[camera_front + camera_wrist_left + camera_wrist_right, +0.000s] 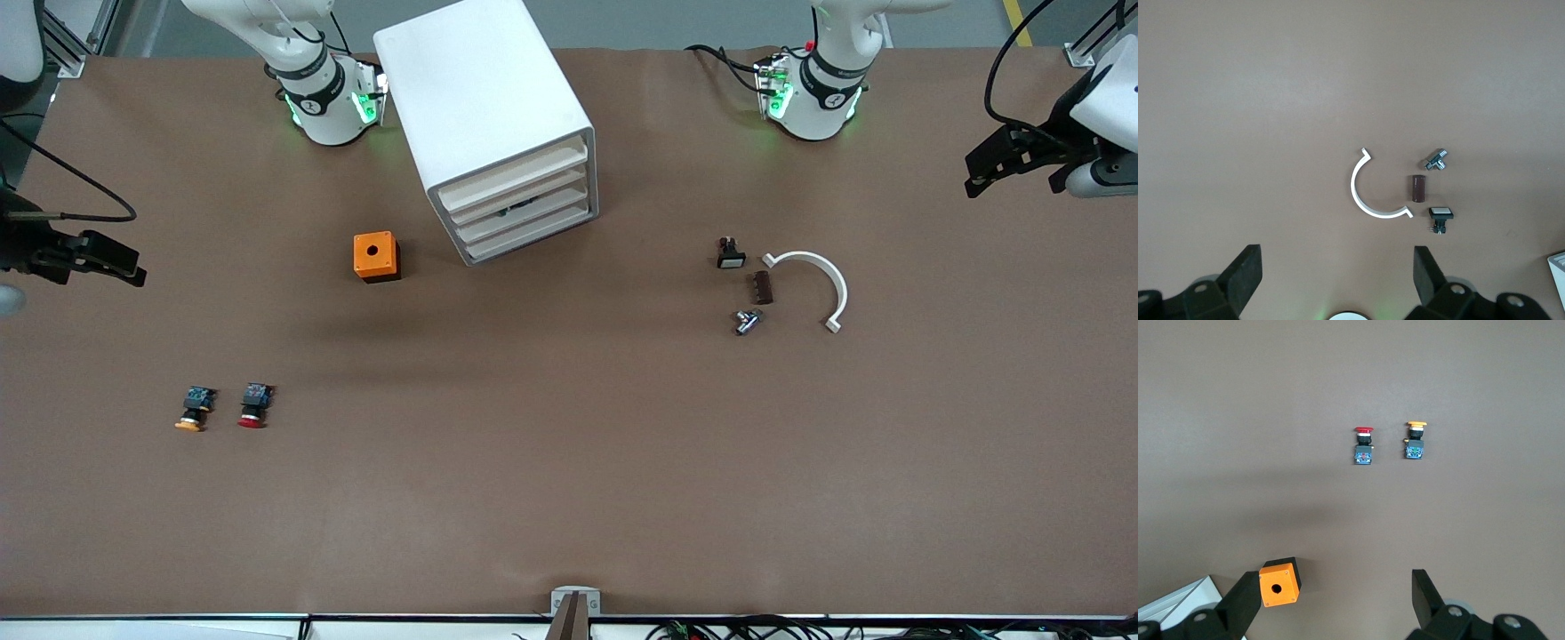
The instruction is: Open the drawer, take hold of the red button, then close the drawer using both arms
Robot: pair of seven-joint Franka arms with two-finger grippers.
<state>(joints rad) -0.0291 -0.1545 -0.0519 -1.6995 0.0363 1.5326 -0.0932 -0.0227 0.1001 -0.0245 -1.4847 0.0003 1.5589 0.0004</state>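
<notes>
The white cabinet [484, 107] stands between the two arm bases, its three alike drawers [524, 200] all pushed in. The red-capped button [254, 405] lies on the table toward the right arm's end, nearer the front camera than the cabinet, and shows too in the right wrist view as the button [1363, 445]. My right gripper [133, 271] hangs open and empty at that end of the table; its own view shows the right gripper [1336, 590] high over the brown mat. My left gripper [978, 178] hangs open and empty at the other end, seen as the left gripper [1338, 267].
An orange-capped button [194, 409] lies beside the red one. An orange box with a hole [376, 256] sits beside the cabinet. Toward the left arm's end lie a black-and-white switch [731, 253], a brown cylinder [763, 287], a metal piece [747, 321] and a white curved bracket [822, 280].
</notes>
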